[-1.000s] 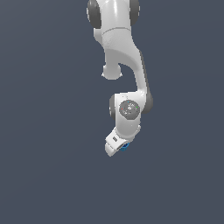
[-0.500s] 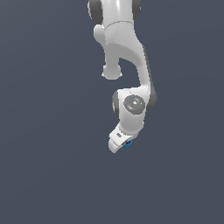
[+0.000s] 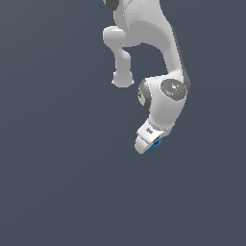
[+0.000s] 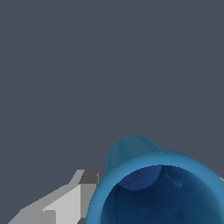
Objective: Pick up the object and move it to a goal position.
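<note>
The cup (image 3: 154, 145) is seen tucked right against the gripper (image 3: 146, 144), a sliver of blue showing beside the white hand. In the wrist view the cup (image 4: 157, 188) fills the near field, its hollow mouth turned toward the camera, with one finger (image 4: 65, 205) lying just beside its wall. The other finger is hidden, so it cannot be told for certain whether the cup is clenched, though a hold is the likely reading, since nothing else is seen bearing it.

No counter edge or corner is shown, only flat grey, so the cup can be placed only by the gripper, and whether it is carried clear of any surface cannot be told. No goal marker is visible in either view.

The carry is judged to be the step in hand. It would be done well with steady pressure kept on the wall, the wrist turned slowly, and no sudden swings, as a small, round cup held off-centre could easily be rolled out of the grip.
</note>
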`<state>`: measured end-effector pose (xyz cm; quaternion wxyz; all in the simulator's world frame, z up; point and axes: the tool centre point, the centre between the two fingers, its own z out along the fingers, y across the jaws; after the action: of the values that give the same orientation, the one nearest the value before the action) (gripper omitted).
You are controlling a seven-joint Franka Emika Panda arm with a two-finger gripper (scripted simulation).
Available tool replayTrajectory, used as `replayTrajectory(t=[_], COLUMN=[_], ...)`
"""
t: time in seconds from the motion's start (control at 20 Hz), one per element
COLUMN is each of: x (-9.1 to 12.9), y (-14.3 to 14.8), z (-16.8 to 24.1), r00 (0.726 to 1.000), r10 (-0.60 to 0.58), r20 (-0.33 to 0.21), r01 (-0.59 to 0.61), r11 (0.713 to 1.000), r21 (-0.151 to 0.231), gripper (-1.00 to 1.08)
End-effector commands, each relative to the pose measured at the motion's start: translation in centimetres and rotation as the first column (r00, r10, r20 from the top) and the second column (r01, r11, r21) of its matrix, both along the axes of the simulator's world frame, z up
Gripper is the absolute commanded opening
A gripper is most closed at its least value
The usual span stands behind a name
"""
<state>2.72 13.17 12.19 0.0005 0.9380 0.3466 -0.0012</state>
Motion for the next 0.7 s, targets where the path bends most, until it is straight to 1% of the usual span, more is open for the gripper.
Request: replayTrajectory(t=[0.0,0.35,0.65], x=[-1.0,-3.1,-4.0], y=[2.0,6.6,8.7], z=[2.2,7.3,9.6], r00=[1.000,1.000,1.000], r10=[0.001,0.001,0.000], r20=[0.002,0.002,0.002], r01=[-0.001,-0.001,0.000], r11=[1.000,1.000,1.000], r21=[0.000,0.000,0.001], gripper=[-1.00,-1.00,-1.00])
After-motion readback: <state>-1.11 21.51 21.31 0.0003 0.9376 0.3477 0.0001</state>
